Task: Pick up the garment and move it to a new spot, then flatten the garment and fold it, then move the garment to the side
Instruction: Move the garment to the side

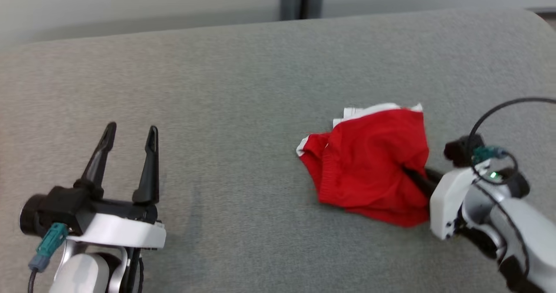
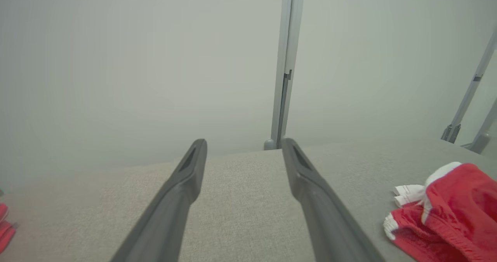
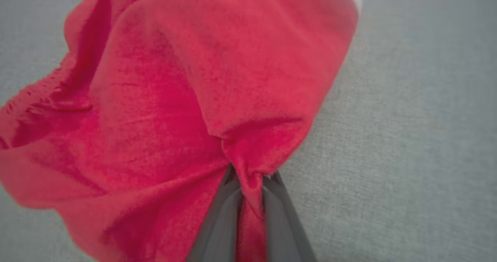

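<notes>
Grey fabric tabletop (image 1: 243, 67) | red garment (image 1: 369, 171) crumpled, lying right of centre | R gripper (image 3: 252, 176) clenched on a fold of it | L gripper (image 1: 130, 132) released, idle, well apart | stage: pick-up grasp on, not lifted; todo: move, flatten, fold, set aside

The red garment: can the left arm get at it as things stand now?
Probably yes. Only bare grey surface lies between the open left end effector and the garment. The right end effector is shut on the garment's right side, so its left side is free.
</notes>
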You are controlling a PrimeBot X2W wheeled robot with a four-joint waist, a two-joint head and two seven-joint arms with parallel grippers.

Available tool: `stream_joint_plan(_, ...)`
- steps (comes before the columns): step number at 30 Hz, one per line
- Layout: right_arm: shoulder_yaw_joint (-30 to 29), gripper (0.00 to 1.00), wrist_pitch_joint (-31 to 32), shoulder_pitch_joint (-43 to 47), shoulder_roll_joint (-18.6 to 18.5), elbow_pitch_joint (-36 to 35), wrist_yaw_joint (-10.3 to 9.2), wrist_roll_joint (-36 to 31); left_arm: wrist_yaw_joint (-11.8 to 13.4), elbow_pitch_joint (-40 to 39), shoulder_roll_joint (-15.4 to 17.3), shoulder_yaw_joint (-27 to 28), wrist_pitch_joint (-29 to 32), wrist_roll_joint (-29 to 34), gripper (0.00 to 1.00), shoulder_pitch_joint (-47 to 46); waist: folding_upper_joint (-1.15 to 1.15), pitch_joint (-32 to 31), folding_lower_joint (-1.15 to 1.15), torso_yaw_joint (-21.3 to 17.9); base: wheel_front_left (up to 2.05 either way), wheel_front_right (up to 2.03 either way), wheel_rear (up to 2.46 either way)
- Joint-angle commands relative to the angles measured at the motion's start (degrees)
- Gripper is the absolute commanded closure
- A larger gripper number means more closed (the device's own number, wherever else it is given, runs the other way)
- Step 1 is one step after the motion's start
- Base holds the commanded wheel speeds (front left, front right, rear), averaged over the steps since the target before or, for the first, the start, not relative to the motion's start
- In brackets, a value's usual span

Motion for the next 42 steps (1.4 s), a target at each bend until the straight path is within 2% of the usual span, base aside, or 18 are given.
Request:
stream_joint_plan(1, 0.49, 1.00, -0.02, -2.78, -1.85, 0.34, -0.01, -1.00, -0.40, -0.93, 0.81, -0.03, 0.32, 0.50, 0.00, -1.93, 0.00, 3.96, 0.00, -4.00, 0.00, 0.00, 0.00)
stream_joint_plan(9, 3.70, 1.00, -0.96, -13.93, -11.06, 3.80, -0.01, -4.98, -1.34, -4.06, 2.40, -0.97, 1.78, 1.54, 0.00, -6.88, 0.00, 12.42, 0.00, -7.87, 0.00, 0.00, 0.00)
stream_joint_plan(17, 2.85, 1.00, 0.88, -19.96, -21.42, 7.34, 0.00, -6.14, -3.06, -4.68, 2.39, -3.14, 1.78, 2.43, 0.00, -11.68, 0.00, 18.46, 0.00, -8.04, 0.00, 0.00, 0.00)
stream_joint_plan(20, 1.78, 1.00, 1.23, -21.64, -23.54, 8.06, -0.01, -6.80, -3.09, -4.76, 2.71, -3.26, 1.72, 2.61, 0.00, -12.52, 0.00, 20.28, 0.00, -8.18, 0.00, 0.00, 0.00)
stream_joint_plan(24, -0.48, 1.00, 0.67, -23.55, -23.18, 9.99, -0.01, -8.16, -3.25, -5.01, 3.21, -3.24, 1.96, 2.69, 0.00, -13.40, 0.00, 22.25, 0.00, -8.39, 0.00, 0.00, 0.00)
stream_joint_plan(25, -1.27, 0.69, 0.29, -23.97, -22.62, 10.67, -0.01, -8.63, -3.27, -4.98, 3.42, -3.15, 1.87, 2.73, 0.00, -13.75, 0.00, 22.61, 0.00, -8.47, 0.00, 0.00, 0.00)
stream_joint_plan(26, -1.98, 0.50, -0.14, -24.25, -22.06, 11.23, -0.01, -8.84, -3.30, -5.01, 3.66, -3.05, 1.89, 2.77, 0.00, -14.03, 0.00, 22.92, 0.00, -8.59, 0.00, 0.00, 0.00)
stream_joint_plan(27, -3.14, 0.00, -0.90, -24.64, -21.51, 12.14, -0.01, -9.03, -3.32, -5.03, 3.80, -3.05, 1.94, 2.85, 0.00, -14.19, 0.00, 23.18, 0.00, -8.68, 0.00, 0.00, 0.00)
stream_joint_plan(33, -9.13, 0.00, -4.71, -23.54, -17.87, 16.29, -0.01, -9.15, -3.17, -4.52, 4.18, -3.17, 1.93, 2.93, 0.00, -14.48, 0.00, 22.71, 0.00, -9.25, 0.00, 0.00, 0.00)
stream_joint_plan(42, -22.53, 0.00, -17.66, -15.41, -10.83, 17.85, 0.00, -9.74, -1.81, -2.25, 3.61, -2.29, 0.95, 1.19, 0.00, -11.09, 0.00, 16.52, 0.00, -9.57, 0.00, 0.00, 0.00)
